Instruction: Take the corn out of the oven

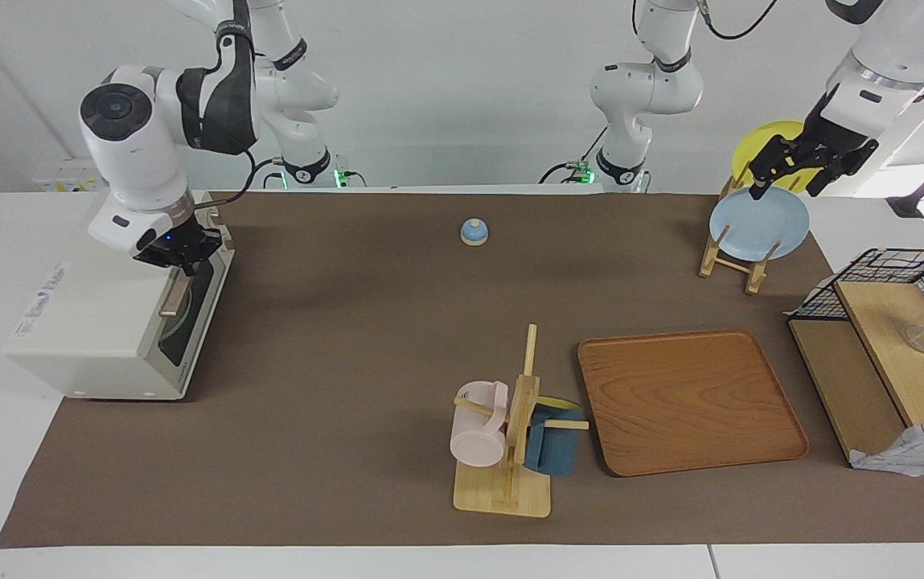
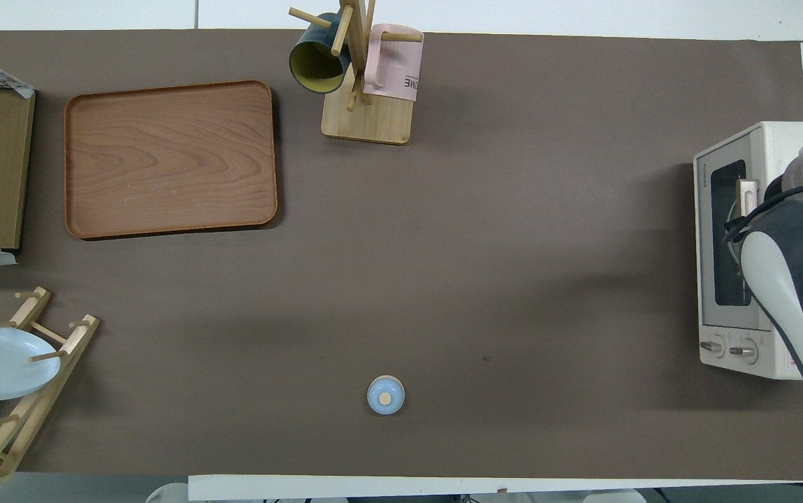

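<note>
The right gripper (image 1: 181,263), fingers closed, points down at the left of the facing view below its bent arm, while the left gripper (image 1: 791,173) hangs waiting, spread wide, at upper right.

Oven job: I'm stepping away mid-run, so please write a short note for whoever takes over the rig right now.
Right tool: shut beside the handle of the oven, at the handle's end nearer the robots.
Left tool: open, waiting over the plate rack at the left arm's end of the table.
Oven: at the right arm's end of the table, door closed.
Corn: not visible; the dark glass does not show it.
Done: handle reached.
Left: pull the door open, reach in, take the corn out and set it down.
</note>
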Motion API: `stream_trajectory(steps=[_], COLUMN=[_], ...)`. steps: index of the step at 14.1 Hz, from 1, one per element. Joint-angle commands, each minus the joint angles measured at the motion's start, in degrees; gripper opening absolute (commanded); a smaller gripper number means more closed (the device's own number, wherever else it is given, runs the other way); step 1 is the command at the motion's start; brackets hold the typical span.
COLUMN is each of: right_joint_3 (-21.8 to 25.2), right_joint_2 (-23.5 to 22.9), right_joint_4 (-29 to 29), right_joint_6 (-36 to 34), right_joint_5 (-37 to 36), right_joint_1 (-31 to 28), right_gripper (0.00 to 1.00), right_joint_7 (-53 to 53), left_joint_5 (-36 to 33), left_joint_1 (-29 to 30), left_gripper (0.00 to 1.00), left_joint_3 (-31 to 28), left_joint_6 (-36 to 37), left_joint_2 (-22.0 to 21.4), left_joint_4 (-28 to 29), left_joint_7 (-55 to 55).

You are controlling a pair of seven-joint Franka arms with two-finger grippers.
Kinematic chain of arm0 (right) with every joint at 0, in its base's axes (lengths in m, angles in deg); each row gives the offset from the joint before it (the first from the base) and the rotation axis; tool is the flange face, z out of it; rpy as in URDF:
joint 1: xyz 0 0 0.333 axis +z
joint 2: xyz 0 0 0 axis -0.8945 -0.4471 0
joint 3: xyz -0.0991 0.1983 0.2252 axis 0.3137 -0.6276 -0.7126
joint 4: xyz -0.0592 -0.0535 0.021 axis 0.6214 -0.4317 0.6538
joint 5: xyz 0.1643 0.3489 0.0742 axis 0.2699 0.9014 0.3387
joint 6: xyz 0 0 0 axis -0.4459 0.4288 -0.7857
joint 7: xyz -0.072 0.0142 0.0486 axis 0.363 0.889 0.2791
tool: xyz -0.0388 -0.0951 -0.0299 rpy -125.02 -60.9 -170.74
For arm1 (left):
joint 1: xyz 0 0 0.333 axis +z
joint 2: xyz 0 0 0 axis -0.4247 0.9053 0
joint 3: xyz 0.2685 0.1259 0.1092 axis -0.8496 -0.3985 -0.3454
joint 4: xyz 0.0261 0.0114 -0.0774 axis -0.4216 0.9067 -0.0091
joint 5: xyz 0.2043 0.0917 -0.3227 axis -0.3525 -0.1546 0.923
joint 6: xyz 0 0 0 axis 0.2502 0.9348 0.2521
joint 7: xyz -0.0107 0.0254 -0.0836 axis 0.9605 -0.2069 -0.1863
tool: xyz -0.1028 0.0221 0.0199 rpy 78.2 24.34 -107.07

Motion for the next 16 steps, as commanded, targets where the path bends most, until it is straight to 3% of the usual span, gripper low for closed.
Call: stream_trajectory(steps=[1, 5, 11, 16], right_joint_3=[-0.42, -0.42, -0.51, -0.51], right_joint_2=[0.78, -0.44, -9.48, -16.79], right_joint_4=[3.24, 3.77, 3.77, 3.42], right_joint_6=[3.06, 5.16, 15.08, 23.09], right_joint_5=[-0.94, -0.94, -0.76, -0.50], right_joint_1=[-1.12, -0.42, 6.17, 6.26], right_gripper=[0.00, 0.00, 0.00, 0.00], right_joint_7=[1.45, 0.92, -9.79, -11.74], left_joint_5=[0.59, 0.59, 0.59, 0.59], left_joint_1=[0.65, 0.65, 0.65, 0.65], left_gripper=[1.00, 1.00, 1.00, 1.00], left_joint_3=[0.23, 0.23, 0.23, 0.23], left_joint_6=[1.03, 1.03, 1.03, 1.03], left_joint_2=[-0.82, -0.82, -0.82, -0.82], left_joint_4=[0.20, 0.20, 0.20, 0.20], left_joint_7=[-0.29, -0.29, -0.29, -0.29])
